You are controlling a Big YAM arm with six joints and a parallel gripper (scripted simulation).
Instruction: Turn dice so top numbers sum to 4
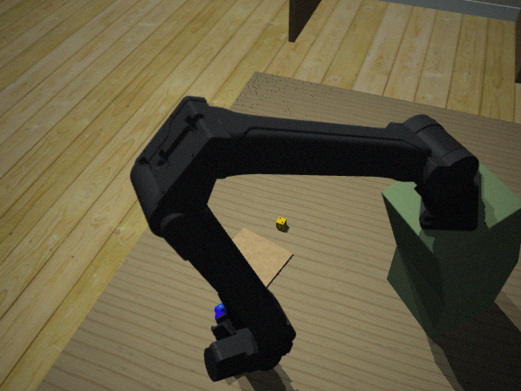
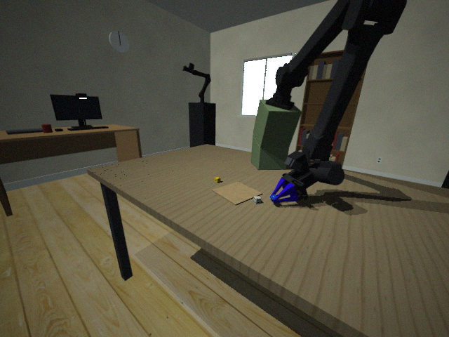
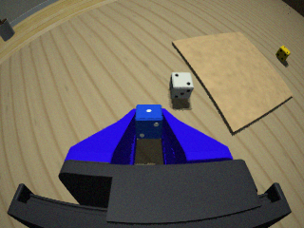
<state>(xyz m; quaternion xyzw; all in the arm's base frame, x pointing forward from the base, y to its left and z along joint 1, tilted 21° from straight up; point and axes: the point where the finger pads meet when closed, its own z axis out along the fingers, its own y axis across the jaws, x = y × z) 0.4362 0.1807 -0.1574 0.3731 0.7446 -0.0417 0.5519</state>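
My gripper (image 3: 148, 115) is shut on a blue die (image 3: 148, 114), low over the table just off the mat's near side; one white pip shows on its top face. It also shows in the exterior view (image 2: 273, 196) and in the top view (image 1: 219, 310). A white die (image 3: 181, 85) lies on the table beside the mat's edge, just beyond my fingertips; it also shows in the exterior view (image 2: 257, 199). A yellow die (image 1: 281, 222) lies on the table past the mat's far side. The tan mat (image 3: 232, 76) lies flat with no dice on it.
A green block (image 1: 450, 252) carries the arm's base at the table's right. The arm's links hide part of the mat in the top view. The table's front edge (image 2: 217, 235) runs well away from the mat's side.
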